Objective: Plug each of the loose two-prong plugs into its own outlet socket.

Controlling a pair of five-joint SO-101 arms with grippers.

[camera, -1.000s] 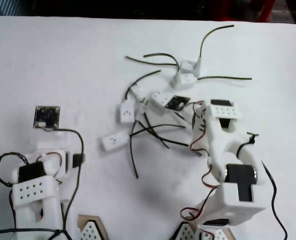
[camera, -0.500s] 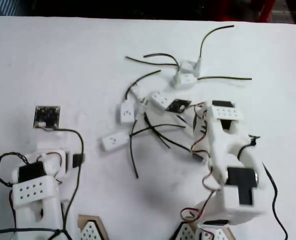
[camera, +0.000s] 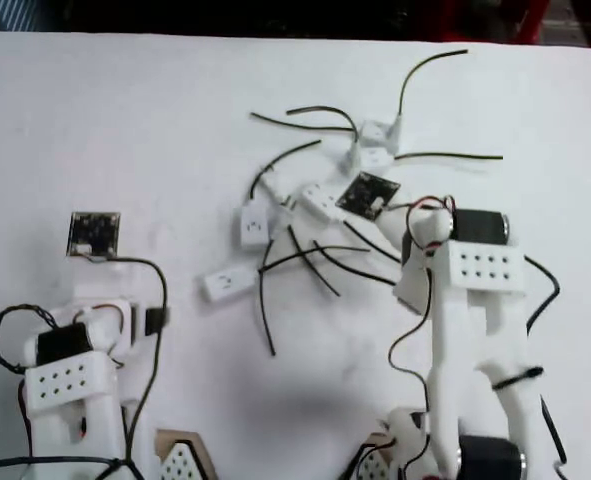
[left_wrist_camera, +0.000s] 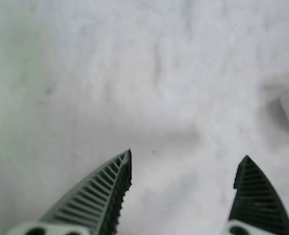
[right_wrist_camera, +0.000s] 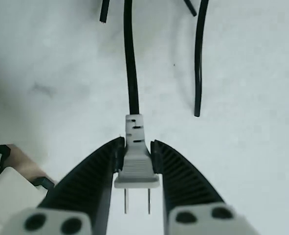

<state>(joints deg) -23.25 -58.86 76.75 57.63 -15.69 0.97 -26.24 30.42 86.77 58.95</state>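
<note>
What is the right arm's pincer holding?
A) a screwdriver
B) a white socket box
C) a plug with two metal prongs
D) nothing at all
C: in the right wrist view the right pincer is clamped on a grey plug, and its two metal prongs stick out between the fingers.

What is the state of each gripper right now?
Left gripper: open, holding nothing.
Right gripper: closed on a two-prong plug.

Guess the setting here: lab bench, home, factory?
Likely a robotics lab bench: a white table, a small left arm and right arm with exposed wiring, and loose outlet sockets among cut cords. The right hand grips a plug.
</note>
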